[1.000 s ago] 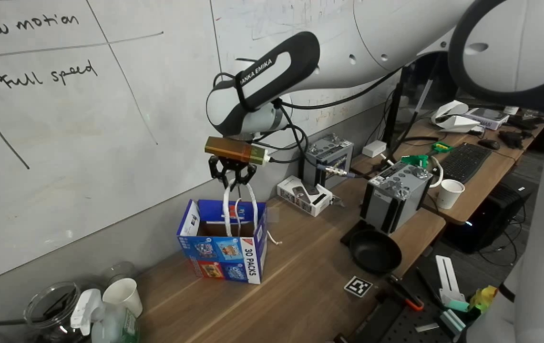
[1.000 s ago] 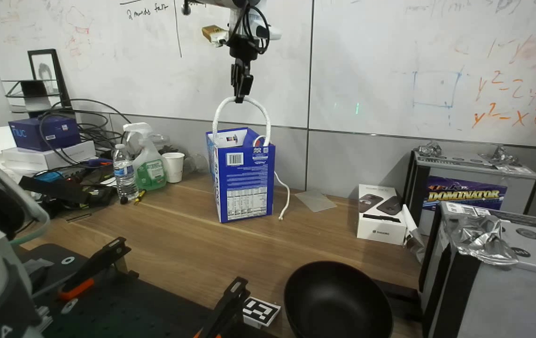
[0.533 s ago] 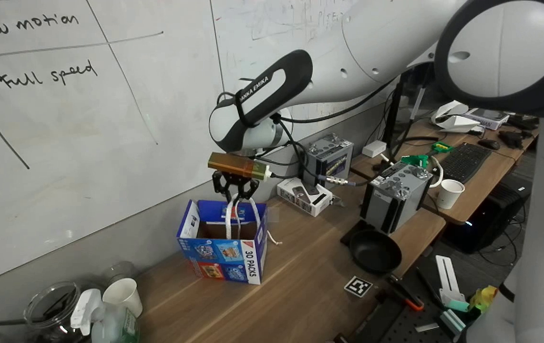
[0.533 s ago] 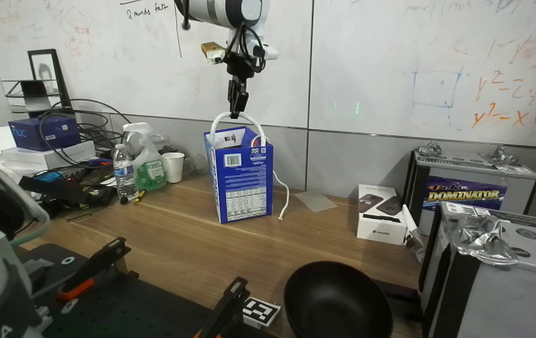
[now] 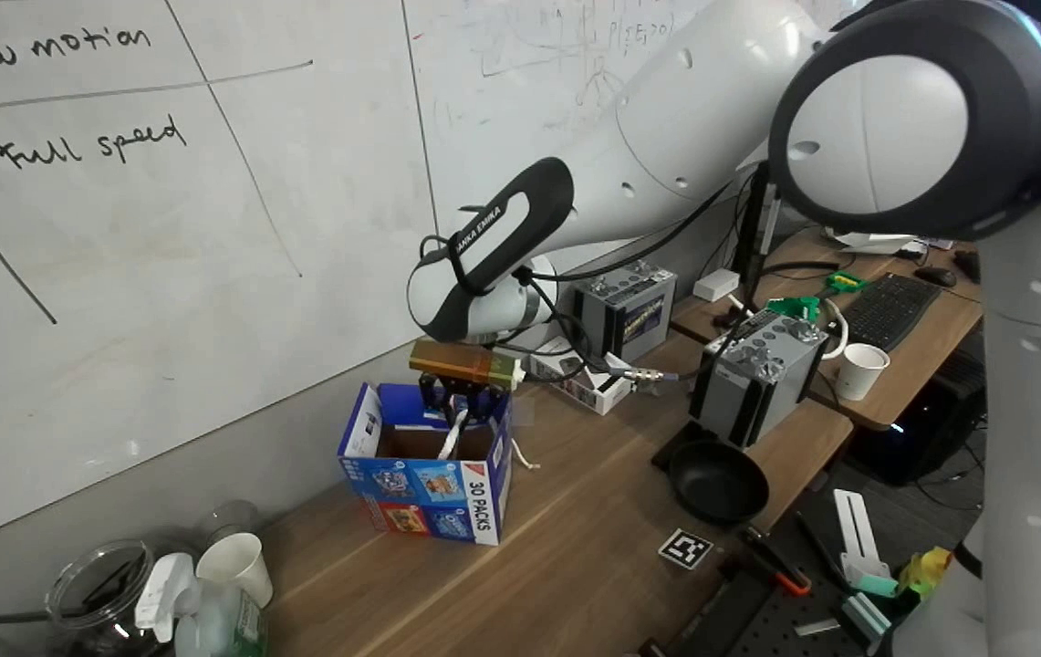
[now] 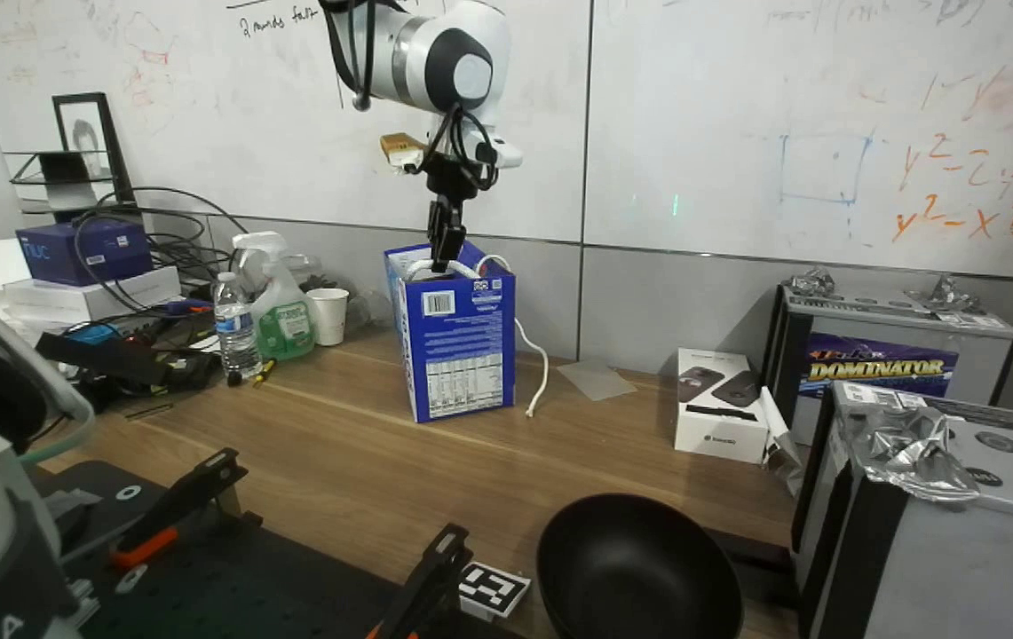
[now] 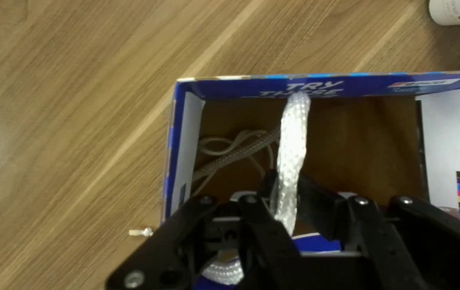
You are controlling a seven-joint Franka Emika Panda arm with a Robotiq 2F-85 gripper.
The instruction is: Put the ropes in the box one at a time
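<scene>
Braided rope (image 7: 293, 141) is clamped by the tool (image 7: 286, 189), seemingly for placing; release into the carton (image 6: 469, 346) beneath is needed.

You've got a black bowl (image 6: 639, 568) near a marker card (image 6: 493, 587) in an exterior view, and there across your bench (image 6: 364, 470) stands a spray bottle (image 6: 282, 324), between a water bottle (image 6: 235, 327) and a white cup (image 6: 328, 317), whiteboard (image 6: 692, 115) behind them!

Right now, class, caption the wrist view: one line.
Gripper pinching a rope at the mouth of the box, thin cord inside.
</scene>
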